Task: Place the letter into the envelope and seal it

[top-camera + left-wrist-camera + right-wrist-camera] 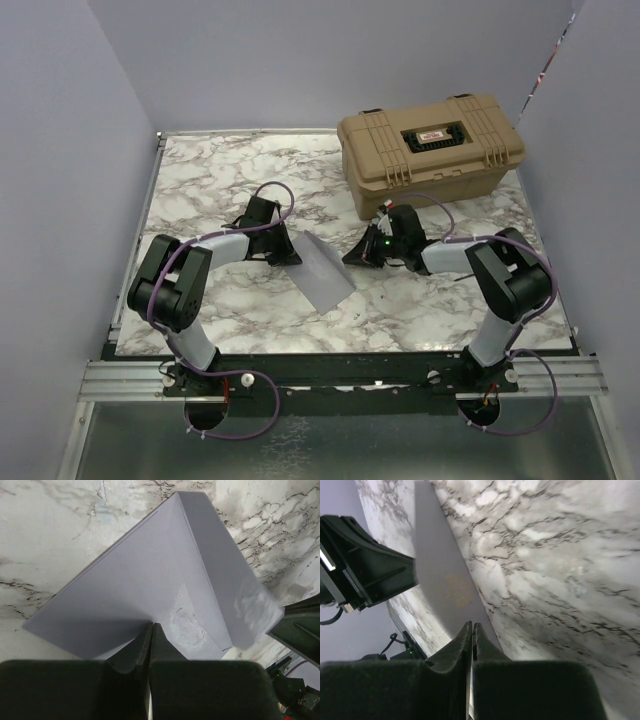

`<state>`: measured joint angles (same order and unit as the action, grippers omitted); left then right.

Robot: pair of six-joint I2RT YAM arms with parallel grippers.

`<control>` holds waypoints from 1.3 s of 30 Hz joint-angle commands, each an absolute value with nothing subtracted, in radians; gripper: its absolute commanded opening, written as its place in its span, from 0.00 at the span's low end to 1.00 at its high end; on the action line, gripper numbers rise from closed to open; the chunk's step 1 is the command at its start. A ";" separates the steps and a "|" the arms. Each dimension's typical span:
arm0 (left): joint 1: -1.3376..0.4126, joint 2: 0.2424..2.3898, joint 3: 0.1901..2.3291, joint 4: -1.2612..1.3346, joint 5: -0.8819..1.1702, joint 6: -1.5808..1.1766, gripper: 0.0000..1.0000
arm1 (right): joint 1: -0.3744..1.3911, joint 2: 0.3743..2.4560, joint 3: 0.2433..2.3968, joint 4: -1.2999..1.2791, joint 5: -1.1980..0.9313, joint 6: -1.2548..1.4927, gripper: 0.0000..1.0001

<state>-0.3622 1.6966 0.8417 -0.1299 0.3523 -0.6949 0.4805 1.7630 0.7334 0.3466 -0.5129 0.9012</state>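
The blue-grey envelope (325, 272) lies flat on the marble table between the two arms, its flap (225, 575) partly raised along one side. My left gripper (292, 255) is shut, and both fingertips sit together over the envelope (140, 580) near its left edge, just inside the border (152, 626). My right gripper (352, 256) is shut too, its tips (472, 625) at the envelope's (440, 565) right edge. Neither gripper has the paper between its fingers. The letter is hidden from every view.
A tan toolbox (430, 150) stands closed at the back right, just behind the right arm. The marble table (230, 180) is walled in by pale panels on the left, back and right. A metal rail (340, 378) runs along the near edge.
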 commanded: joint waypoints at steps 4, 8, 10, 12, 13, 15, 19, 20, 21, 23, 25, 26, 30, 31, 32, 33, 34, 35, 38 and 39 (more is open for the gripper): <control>-0.367 1.764 0.829 -0.245 0.271 -0.652 0.00 | 0.538 1.734 0.719 0.415 -0.507 0.902 0.09; -0.367 1.769 0.836 -0.257 0.276 -0.642 0.00 | 0.565 1.749 0.737 0.413 -0.527 0.890 0.19; -0.367 1.771 0.838 -0.261 0.280 -0.639 0.00 | 0.582 1.770 0.755 0.396 -0.530 0.881 0.20; -0.367 1.773 0.839 -0.264 0.283 -0.636 0.00 | 0.602 1.792 0.782 0.352 -0.509 0.868 0.19; -0.367 1.772 0.838 -0.263 0.284 -0.635 0.00 | 0.610 1.803 0.795 0.334 -0.498 0.861 0.19; -0.366 1.772 0.837 -0.265 0.284 -0.634 0.00 | 0.625 1.819 0.810 0.325 -0.474 0.853 0.18; -0.367 1.764 0.831 -0.265 0.282 -0.621 0.00 | 0.646 1.818 0.827 0.307 -0.429 0.854 0.17; -0.367 1.762 0.828 -0.265 0.279 -0.620 0.00 | 0.653 1.816 0.835 0.290 -0.411 0.846 0.17; -0.367 1.758 0.825 -0.263 0.277 -0.620 0.00 | 0.658 1.817 0.844 0.268 -0.393 0.837 0.17; -0.367 1.752 0.823 -0.263 0.276 -0.618 0.00 | 0.668 1.823 0.858 0.238 -0.363 0.817 0.17; -0.367 1.744 0.822 -0.263 0.280 -0.614 0.00 | 0.678 1.834 0.876 0.196 -0.333 0.796 0.17; -0.367 1.740 0.825 -0.263 0.283 -0.612 0.00 | 0.687 1.840 0.889 0.171 -0.314 0.784 0.17; -0.367 1.706 0.841 -0.264 0.295 -0.583 0.00 | 0.738 1.848 0.943 0.074 -0.201 0.723 0.17; -0.367 1.697 0.847 -0.264 0.300 -0.575 0.00 | 0.750 1.849 0.955 0.053 -0.176 0.708 0.17; -0.367 1.686 0.855 -0.264 0.306 -0.570 0.00 | 0.761 1.853 0.969 0.024 -0.146 0.698 0.17; -0.367 1.676 0.863 -0.264 0.315 -0.567 0.00 | 0.774 1.857 0.983 0.002 -0.113 0.686 0.17; -0.367 1.665 0.872 -0.263 0.325 -0.566 0.00 | 0.785 1.859 0.998 -0.044 -0.078 0.675 0.17; -0.367 1.650 0.875 -0.264 0.334 -0.563 0.00 | 0.795 1.862 1.011 -0.073 -0.047 0.664 0.17; -0.367 1.584 0.867 -0.256 0.319 -0.561 0.00 | 0.822 1.872 1.053 -0.147 0.045 0.633 0.17; -0.367 1.562 0.862 -0.250 0.312 -0.555 0.00 | 0.830 1.874 1.063 -0.165 0.073 0.622 0.17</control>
<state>-0.3622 1.6650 0.8684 -0.2268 0.3504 -0.5968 0.7990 1.8446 1.0172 -0.0105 -0.1177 0.7025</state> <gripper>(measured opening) 0.002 0.174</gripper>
